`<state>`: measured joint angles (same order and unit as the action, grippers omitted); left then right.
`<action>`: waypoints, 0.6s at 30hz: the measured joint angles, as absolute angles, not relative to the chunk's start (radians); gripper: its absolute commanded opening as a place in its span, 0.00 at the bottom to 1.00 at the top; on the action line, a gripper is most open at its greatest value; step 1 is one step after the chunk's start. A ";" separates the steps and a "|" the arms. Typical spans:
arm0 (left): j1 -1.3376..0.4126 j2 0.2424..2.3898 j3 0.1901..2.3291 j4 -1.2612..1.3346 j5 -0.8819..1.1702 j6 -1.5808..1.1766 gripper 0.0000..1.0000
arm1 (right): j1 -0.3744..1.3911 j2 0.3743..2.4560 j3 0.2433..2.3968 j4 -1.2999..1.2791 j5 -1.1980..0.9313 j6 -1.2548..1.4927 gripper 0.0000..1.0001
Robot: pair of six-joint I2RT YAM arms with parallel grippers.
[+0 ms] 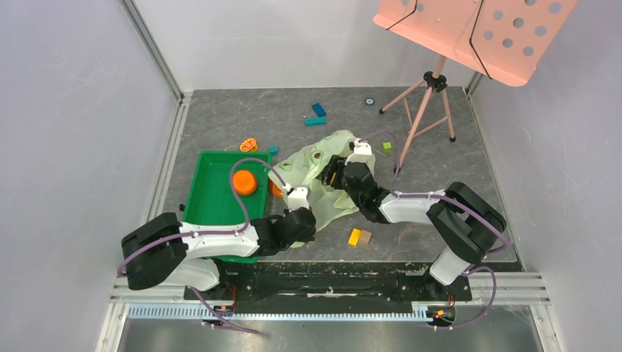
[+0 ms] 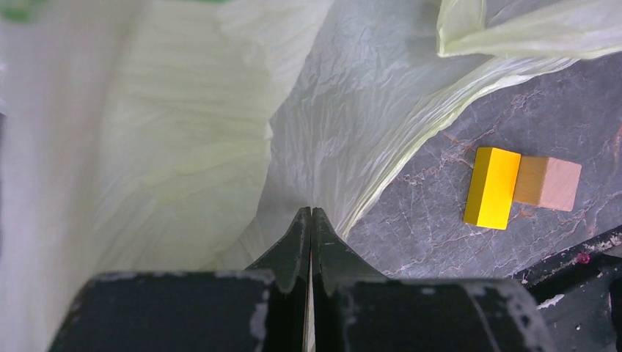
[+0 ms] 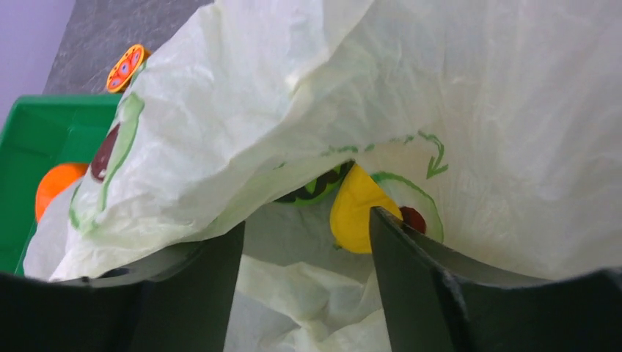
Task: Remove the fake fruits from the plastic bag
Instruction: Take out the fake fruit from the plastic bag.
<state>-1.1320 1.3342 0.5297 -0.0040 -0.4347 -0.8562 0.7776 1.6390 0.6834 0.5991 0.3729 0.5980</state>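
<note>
The plastic bag (image 1: pixel 323 165) lies crumpled in the middle, pale green with avocado prints. My left gripper (image 1: pixel 306 220) is at its near edge; in the left wrist view the left gripper (image 2: pixel 311 211) is shut with a thin strip of the bag's film (image 2: pixel 183 147) pinched between the jaws. My right gripper (image 1: pixel 331 173) is open at the bag's mouth. In the right wrist view the right gripper (image 3: pixel 306 220) has the bag (image 3: pixel 440 95) draped over its jaws. The yellow fruit (image 3: pixel 356 209) lies inside just ahead, touching the right finger, with a green fruit (image 3: pixel 315 189) behind it. The round orange fruit (image 1: pixel 244 182) sits in the tray.
A green tray (image 1: pixel 213 198) stands left of the bag. A yellow block (image 1: pixel 354 236) and a tan block (image 1: pixel 365 237) lie near the front. A flat orange slice (image 1: pixel 249 144), teal blocks (image 1: pixel 317 114) and a pink stand's tripod (image 1: pixel 433 95) are at the back.
</note>
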 measured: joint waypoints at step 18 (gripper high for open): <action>-1.132 1.334 0.530 -0.001 -0.434 -0.856 0.02 | 0.678 1.758 0.840 0.426 0.402 0.656 0.74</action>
